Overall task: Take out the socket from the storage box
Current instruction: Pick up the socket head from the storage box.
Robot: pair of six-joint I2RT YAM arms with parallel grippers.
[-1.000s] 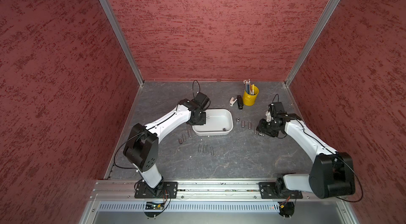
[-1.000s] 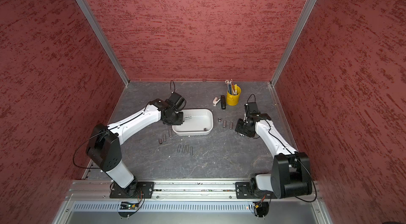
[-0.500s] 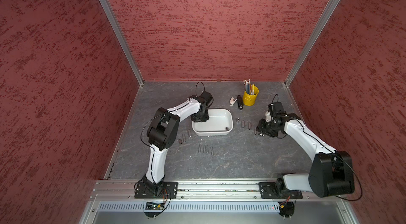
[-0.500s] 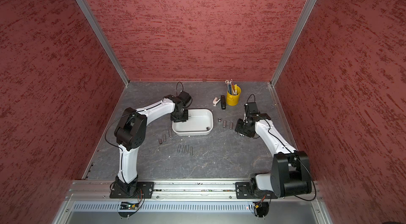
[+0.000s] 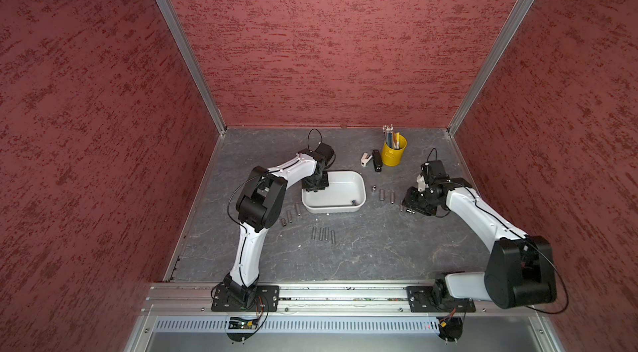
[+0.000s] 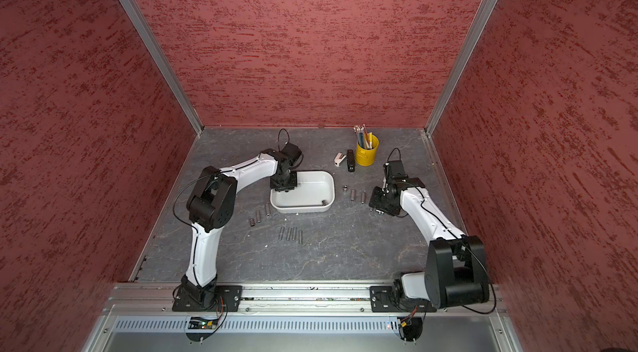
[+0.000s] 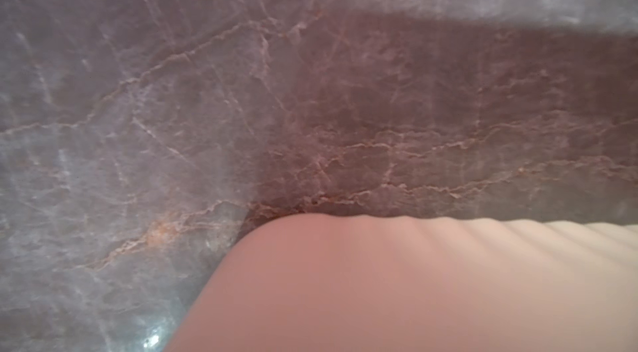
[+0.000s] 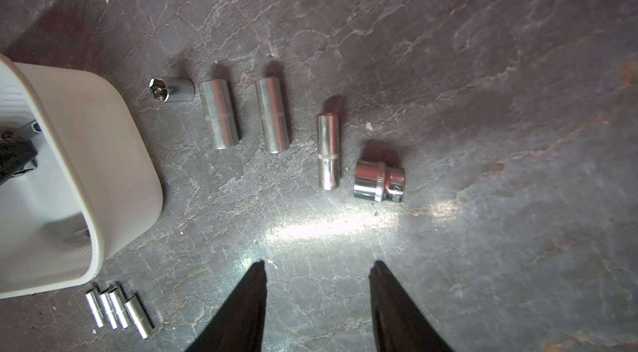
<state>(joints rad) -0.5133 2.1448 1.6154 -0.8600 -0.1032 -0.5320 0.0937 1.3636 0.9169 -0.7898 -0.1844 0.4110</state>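
- The storage box (image 5: 332, 209) sits mid-table in both top views (image 6: 303, 209). The right wrist view cuts it off at the frame edge and shows only two rounded corners (image 8: 103, 146).
- One socket (image 5: 354, 202) lies inside the box, against the wall at the end nearer the right arm. It is small and dark in both top views (image 6: 324, 202), and the rim hides most of it in the right wrist view (image 8: 78, 234).
- The left gripper (image 5: 314, 187) points down into the opposite end of the box. Its own body covers the fingers from above, so I cannot tell how far apart they stand or whether they hold anything.
- The right wrist view catches a black part of the left gripper at the frame edge (image 8: 13, 157), with chrome glints beside it. It is too cropped to tell what they are.
- The left wrist view is blurred. It shows the veined grey table (image 7: 172, 91) and an out-of-focus pale surface (image 7: 414, 281).
- The right gripper (image 8: 319, 263) is over bare table with its fingers spread apart and nothing between them. Only the tips show.
- A row of five sockets (image 8: 272, 115) lies on the table between the right gripper and the box.
- Four small sockets (image 8: 117, 310) lie just beside the box's corner.
- Three more sockets (image 5: 290, 216) lie near the left arm.
- A yellow pencil bucket (image 5: 393, 155) and a black stapler (image 5: 377, 162) stand near the back wall.
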